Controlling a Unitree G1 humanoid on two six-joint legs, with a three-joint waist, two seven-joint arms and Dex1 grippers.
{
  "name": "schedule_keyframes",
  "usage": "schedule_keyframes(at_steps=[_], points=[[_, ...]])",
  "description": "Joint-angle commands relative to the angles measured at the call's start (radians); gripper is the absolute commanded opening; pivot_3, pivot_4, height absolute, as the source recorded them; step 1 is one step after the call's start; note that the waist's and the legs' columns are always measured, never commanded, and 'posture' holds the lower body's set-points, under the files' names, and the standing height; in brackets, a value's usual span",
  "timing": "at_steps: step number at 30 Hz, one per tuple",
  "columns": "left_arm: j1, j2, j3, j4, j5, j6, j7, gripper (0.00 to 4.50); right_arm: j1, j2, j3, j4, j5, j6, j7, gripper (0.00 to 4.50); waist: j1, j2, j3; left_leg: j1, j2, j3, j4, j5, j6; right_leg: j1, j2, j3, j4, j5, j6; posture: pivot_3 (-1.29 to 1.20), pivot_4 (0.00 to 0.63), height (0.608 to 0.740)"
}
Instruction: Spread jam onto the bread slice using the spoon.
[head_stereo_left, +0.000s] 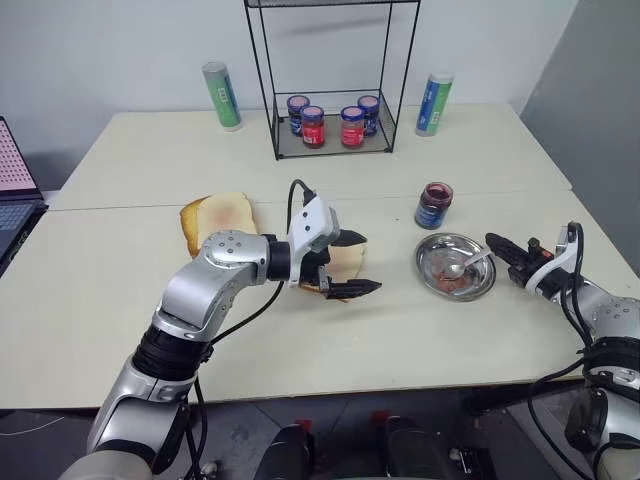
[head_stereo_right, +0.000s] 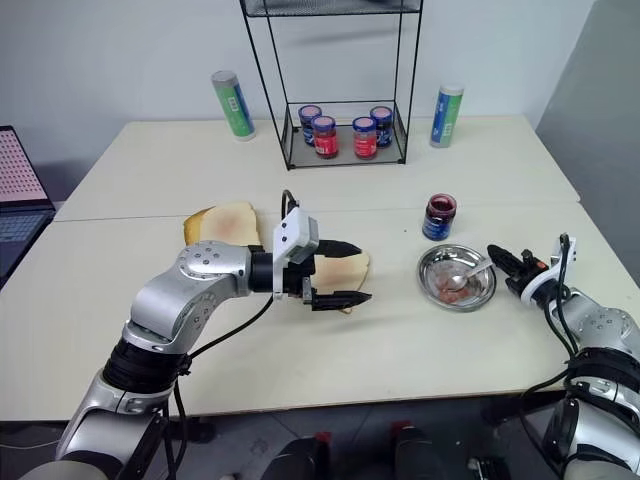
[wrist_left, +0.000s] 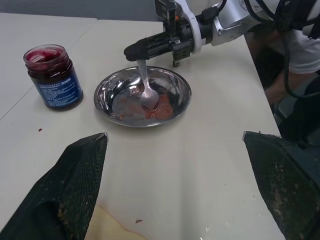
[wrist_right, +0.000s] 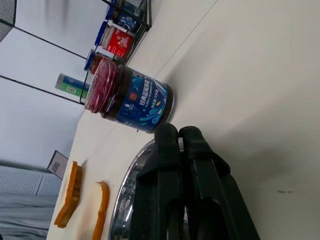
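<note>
The bread slice (head_stereo_left: 349, 263) lies flat at the table's middle, partly hidden by my left gripper (head_stereo_left: 368, 262), which hovers well above it, open and empty. The jam sits in an open glass jar (head_stereo_left: 433, 204) with a dark blue label, to the right. In front of the jar stands a round steel dish (head_stereo_left: 426, 266) with red smears. The spoon (wrist_left: 148, 96) rests with its bowl in the dish. My right gripper (wrist_left: 134, 50) is at the dish's right rim, level, shut on the spoon's handle. The jar (wrist_right: 132, 97) shows close behind the right gripper (wrist_right: 178, 132).
A stack of pale slices lies left of the bread. At the back stands a wire rack (head_stereo_left: 330, 150) holding several small lidded jars, flanked by a green tube (head_stereo_left: 221, 95) and a blue tube (head_stereo_left: 434, 103). A laptop (head_stereo_left: 10, 190) sits at the far left edge.
</note>
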Motion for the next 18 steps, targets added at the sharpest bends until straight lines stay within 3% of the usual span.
schedule_keyframes(at_steps=[1,8,13,18], points=[[-0.001,0.008,0.051,-0.021,-0.023,0.011,0.021,4.5,0.052,0.013,0.013,-0.313,0.045,0.055,-0.056,0.04,0.0,0.001,0.0,-0.001,0.001,0.0,0.0,0.0,0.0,-0.001,0.0,0.0,0.0,0.0,0.0,0.0,0.15,0.74],[-0.019,-0.048,0.066,0.065,0.01,-0.044,0.085,4.5,-0.065,0.111,0.005,-0.605,0.078,0.016,-0.29,0.04,0.0,0.001,0.001,-0.003,0.001,-0.001,0.0,0.0,0.0,-0.003,0.0,0.0,0.001,0.0,0.0,0.0,0.15,0.74],[-0.073,-0.101,0.072,0.153,0.032,-0.09,0.133,4.5,-0.199,0.115,0.06,-0.582,-0.012,-0.075,-0.349,0.04,0.006,0.002,0.001,-0.004,0.0,-0.002,0.001,0.0,0.0,-0.004,-0.001,-0.002,0.0,0.0,0.0,0.0,0.15,0.74],[-0.129,-0.161,0.061,0.231,0.058,-0.14,0.166,4.5,-0.367,0.08,0.184,-0.367,-0.224,-0.284,-0.313,0.04,0.011,0.002,0.001,-0.006,-0.001,-0.001,0.001,0.0,0.0,-0.005,-0.001,-0.002,0.0,0.0,0.0,0.0,0.15,0.74]])
